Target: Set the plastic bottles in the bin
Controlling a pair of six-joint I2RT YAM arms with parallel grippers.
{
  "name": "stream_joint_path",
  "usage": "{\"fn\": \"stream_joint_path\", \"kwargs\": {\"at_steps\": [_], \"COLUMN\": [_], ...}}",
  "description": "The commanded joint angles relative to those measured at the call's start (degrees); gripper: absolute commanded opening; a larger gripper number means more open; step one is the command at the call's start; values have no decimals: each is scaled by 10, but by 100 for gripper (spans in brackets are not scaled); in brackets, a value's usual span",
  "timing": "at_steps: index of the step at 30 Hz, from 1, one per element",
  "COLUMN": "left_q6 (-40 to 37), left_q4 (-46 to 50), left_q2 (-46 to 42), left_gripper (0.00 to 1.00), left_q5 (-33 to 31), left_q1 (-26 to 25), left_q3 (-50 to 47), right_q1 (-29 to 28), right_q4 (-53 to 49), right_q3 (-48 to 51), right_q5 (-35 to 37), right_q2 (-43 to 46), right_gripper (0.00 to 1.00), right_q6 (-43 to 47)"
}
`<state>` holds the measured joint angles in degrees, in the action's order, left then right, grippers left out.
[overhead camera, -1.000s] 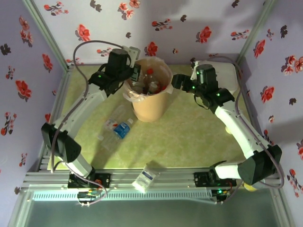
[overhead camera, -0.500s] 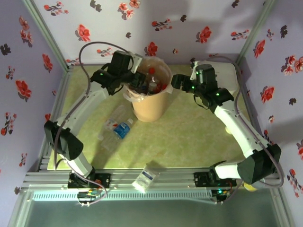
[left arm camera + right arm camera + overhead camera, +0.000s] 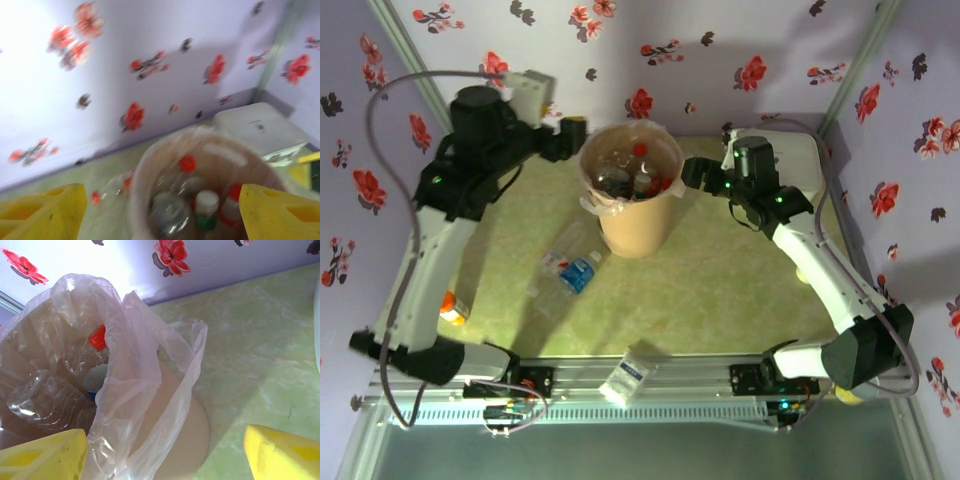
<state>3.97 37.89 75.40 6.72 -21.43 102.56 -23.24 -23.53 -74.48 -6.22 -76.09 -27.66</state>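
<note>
At the left edge of the pale green marbled table (image 3: 720, 290) lies a small orange-and-white thing (image 3: 453, 308), too small to identify and well apart from everything else. The left gripper (image 3: 570, 128) hangs raised near the left rim of the tall round tan-orange bin lined with a clear plastic bag (image 3: 638, 225). In its wrist view the yellow fingers (image 3: 40, 212) stand wide apart with nothing between them.

Bare table lies open under that arm. In front of the bin and to its left, two clear plastic bottles on the table (image 3: 570, 270) lie on their sides side by side, one with a blue label. Their long axes run diagonally from near left to far right, toward the bin's foot. Which end carries the caps is hard to tell.

A white rectangular carton (image 3: 625, 378) rests on the near rail. The bin stands close to the flowered back wall, holding clear bottles in the bin (image 3: 635, 180), red caps uppermost.

The right gripper (image 3: 692, 172) sits just beside the bin's right rim, its fingers (image 3: 42, 455) spread wide and clamped on nothing. Right of it, a wide stretch of table is open. A flat white square box (image 3: 805, 160) fills the far right corner.
</note>
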Motion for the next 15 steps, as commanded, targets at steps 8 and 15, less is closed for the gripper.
{"fn": "stream_joint_path", "kwargs": {"at_steps": [8,15], "left_q6": [156,176], "left_q4": [10,-83], "left_q2": [-102,-10], "left_gripper": [84,90], "left_q5": [30,-1], "left_q1": [157,144], "left_q3": [-304,-411], "right_q1": [9,18], "right_q4": [12,-18], "right_q3": [35,53], "right_q5": [11,37], "right_q2": [20,57], "right_gripper": [83,83], "right_q6": [-1,3]}}
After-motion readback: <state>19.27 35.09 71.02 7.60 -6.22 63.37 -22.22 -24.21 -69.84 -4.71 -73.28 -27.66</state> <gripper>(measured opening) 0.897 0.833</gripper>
